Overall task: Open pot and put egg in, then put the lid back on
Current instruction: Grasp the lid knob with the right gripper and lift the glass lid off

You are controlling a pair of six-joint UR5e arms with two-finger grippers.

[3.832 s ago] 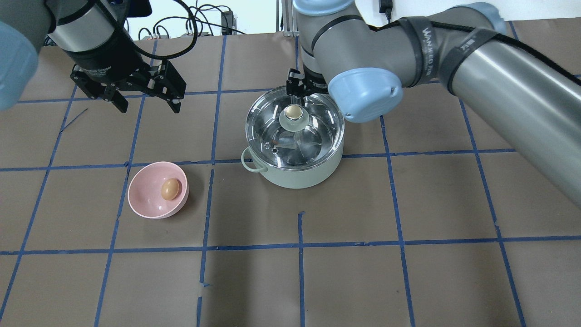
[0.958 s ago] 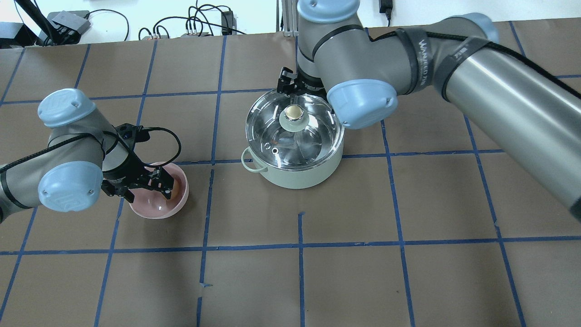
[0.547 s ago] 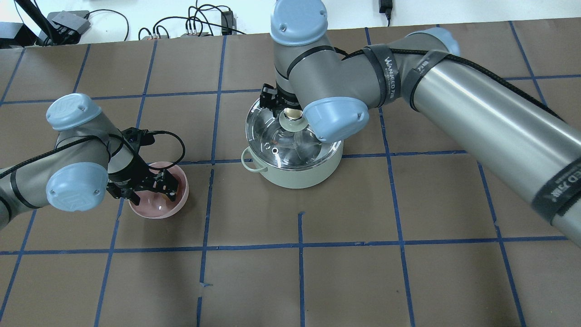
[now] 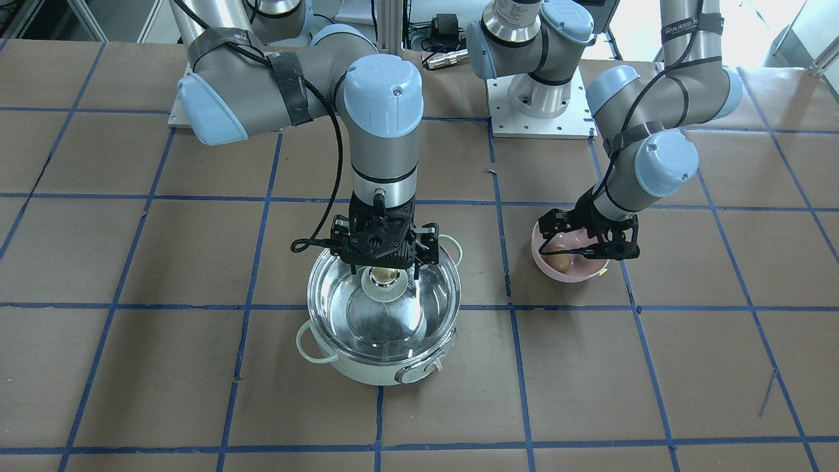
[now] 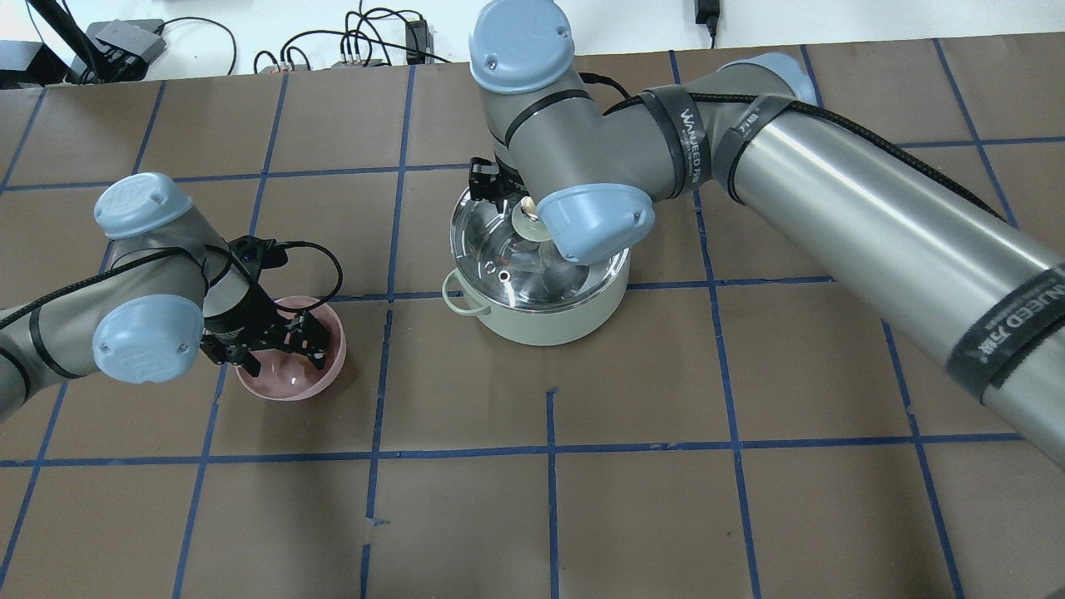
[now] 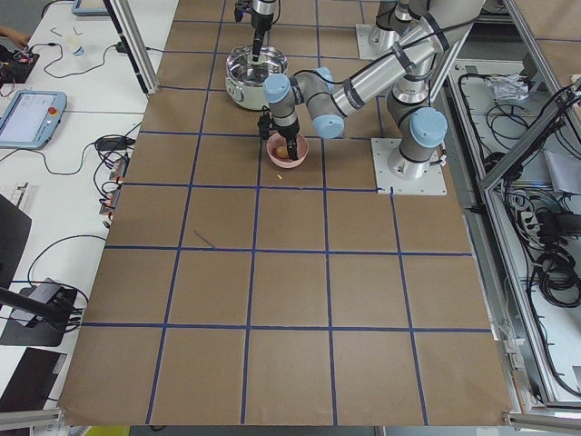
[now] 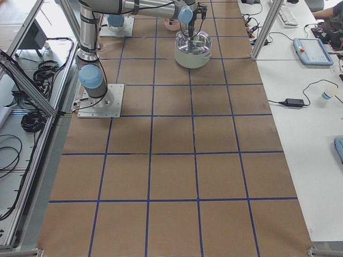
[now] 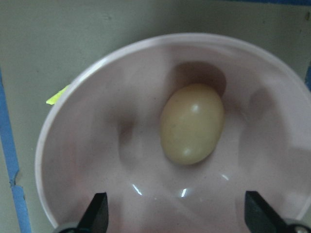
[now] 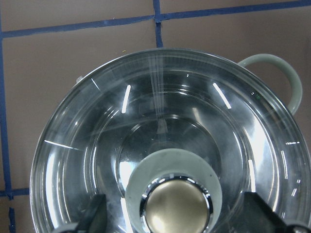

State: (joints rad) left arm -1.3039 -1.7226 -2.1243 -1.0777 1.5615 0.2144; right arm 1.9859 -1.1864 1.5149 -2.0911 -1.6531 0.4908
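The pale mint pot [image 5: 541,320] stands mid-table with the glass lid [image 5: 497,249] on it, also in the front view [image 4: 367,375]. The lid's beige knob [image 9: 177,206] sits between the fingers of my open right gripper [image 4: 385,267], which hovers just above it and does not grip it. The brown egg [image 8: 193,124] lies in the pink bowl [image 5: 283,387], left of the pot. My left gripper [image 5: 284,359] is open, lowered over the bowl, fingers on either side of the egg and above it. In the overhead view the egg is hidden by that gripper.
The table is brown paper with a blue tape grid [image 5: 549,449]. A small yellow scrap [image 8: 57,94] lies beside the bowl. Cables [image 5: 358,42] run along the far edge. The arms' base plates [image 4: 544,115] are on the robot's side.
The left arm came down from the far left to sit over the pink bowl and egg. The right gripper moved slightly, from near to over the lid's knob.
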